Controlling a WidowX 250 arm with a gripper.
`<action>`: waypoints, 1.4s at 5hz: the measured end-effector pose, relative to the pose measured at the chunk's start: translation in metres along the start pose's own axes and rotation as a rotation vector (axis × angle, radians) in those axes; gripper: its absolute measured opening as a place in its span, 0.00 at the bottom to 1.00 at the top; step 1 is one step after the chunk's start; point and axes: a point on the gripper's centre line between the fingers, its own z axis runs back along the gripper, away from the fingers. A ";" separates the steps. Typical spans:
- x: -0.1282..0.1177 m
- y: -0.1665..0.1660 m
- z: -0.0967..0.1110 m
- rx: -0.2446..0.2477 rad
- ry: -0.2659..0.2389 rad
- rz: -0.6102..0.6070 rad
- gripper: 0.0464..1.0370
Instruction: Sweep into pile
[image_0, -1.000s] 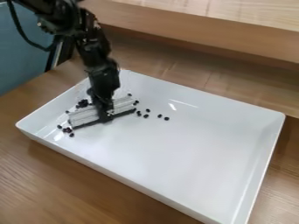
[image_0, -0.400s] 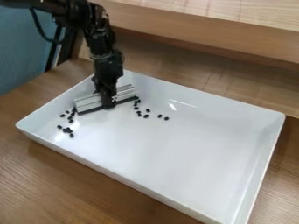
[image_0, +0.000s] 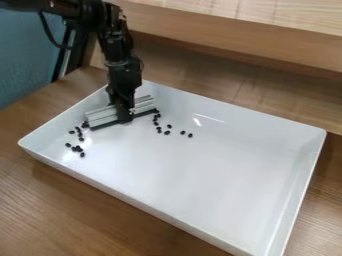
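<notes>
Wooden worktop (image_0: 60, 200) carries a large white tray (image_0: 220, 185), its far long wall facing a raised wooden ledge (image_0: 234, 30). Black arm (image_0: 120, 57) comes in from the upper left, a cable (image_0: 48, 35) looping beside it.

Sweeper (image_0: 100, 117): ribbed, pale grey, dark lower edge, lying slantwise in the tray's far-left part as viewed. End effector (image_0: 123, 119) closed on it near mid-length.

Small dark pieces in view, two loose groups: one off the sweeper's left end (image_0: 82, 154), one by its right end and strung out toward mid-tray (image_0: 190, 135). Some sit right beside the sweeper's ends.

Step in hand (judged): gathering, part done; main pile behind the sweeper, hidden from view, strays off both ends. Next move: draw the sweeper back toward the near side, away from the pile behind it.

In the way: tray walls close to the sweeper limit room to get behind the pieces. Risk: pieces slipping round the ends or rolling on the smooth floor of the tray.
</notes>
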 end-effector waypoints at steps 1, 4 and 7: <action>0.000 -0.010 -0.001 -0.009 0.000 0.008 0.69; -0.002 -0.034 0.017 -0.099 -0.022 0.044 0.96; 0.008 -0.017 0.064 -0.046 -0.090 0.063 0.96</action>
